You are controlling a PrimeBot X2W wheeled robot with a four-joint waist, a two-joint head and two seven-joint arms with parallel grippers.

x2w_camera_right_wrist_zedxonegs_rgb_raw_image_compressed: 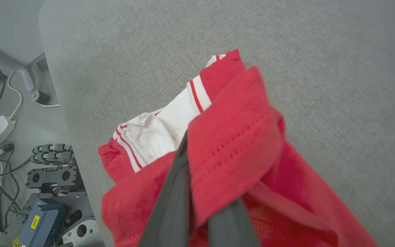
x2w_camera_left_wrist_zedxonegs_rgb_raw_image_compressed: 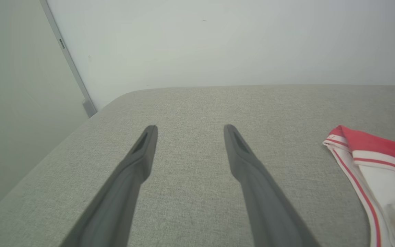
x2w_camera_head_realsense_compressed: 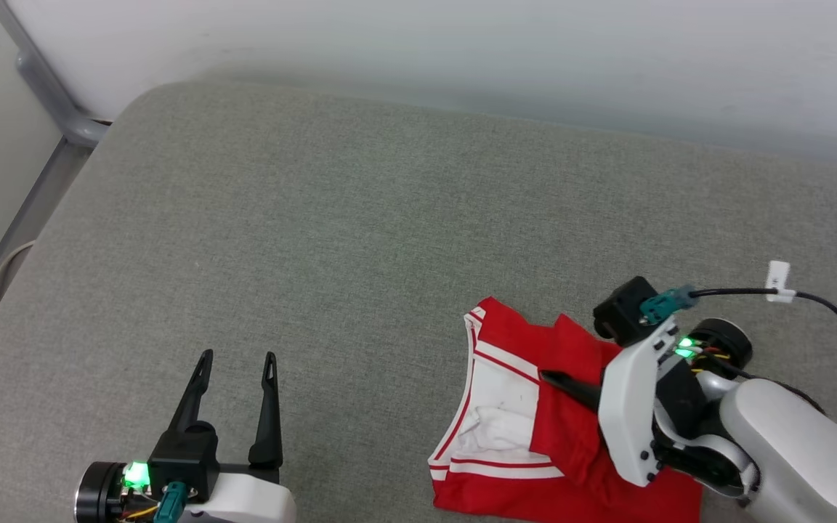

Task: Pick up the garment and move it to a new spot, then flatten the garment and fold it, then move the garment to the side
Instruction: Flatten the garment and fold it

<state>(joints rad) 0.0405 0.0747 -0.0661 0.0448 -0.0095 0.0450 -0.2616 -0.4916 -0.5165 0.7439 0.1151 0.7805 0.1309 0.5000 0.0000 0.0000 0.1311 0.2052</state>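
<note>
Right pincer clamped on red garment; left pincer spread wide, empty.

- Garment: matt red knit cloth, one fold dotted with a row of fine holes; sleeve panel of soft white cloth.
- Bench: grey woven cloth cover, matt and finely rough.
- My left claw: smooth, matt dark plastic fingers.
- My right claw: glossy white plastic shell behind it.

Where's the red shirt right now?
In the head view the red shirt lies bunched at the lower right of the grey padded surface, near its front edge, a fold pinched between the fingers of the right gripper.
</note>
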